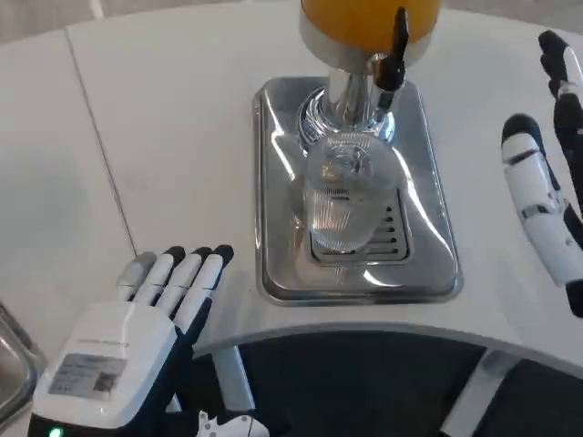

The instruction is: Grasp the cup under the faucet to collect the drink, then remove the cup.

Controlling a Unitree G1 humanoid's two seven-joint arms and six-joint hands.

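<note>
One cup (341,211) on my screen, clear and ribbed, see-through enough that the grille shows through it. It stands on the slotted drip grate of the steel tray (428,273), right under the faucet (393,56). Long axis is vertical, mouth up toward the spout as far as I can read it; the glare makes the rim hard to trace. I can't tell if any drink is in it.

Dispenser (364,27) sits at the back of the tray: orange tank on top, chrome column below, black tap lever sticking up on the right side of the column. The tray is a shiny rectangle with its long side running away from me, on the white table (164,137).

Left hand (137,341) is low on the left, back up, fingers straight, close together and pointing away from me toward the table edge. It holds nothing and sits well left of the tray, not touching the cup.

Right hand (547,200) is at the right edge, partly cut off. Fingers look extended and apart, nothing in them, beside the tray's right side and clear of the cup.

Something metal shows at the bottom left corner, too cropped to name.
</note>
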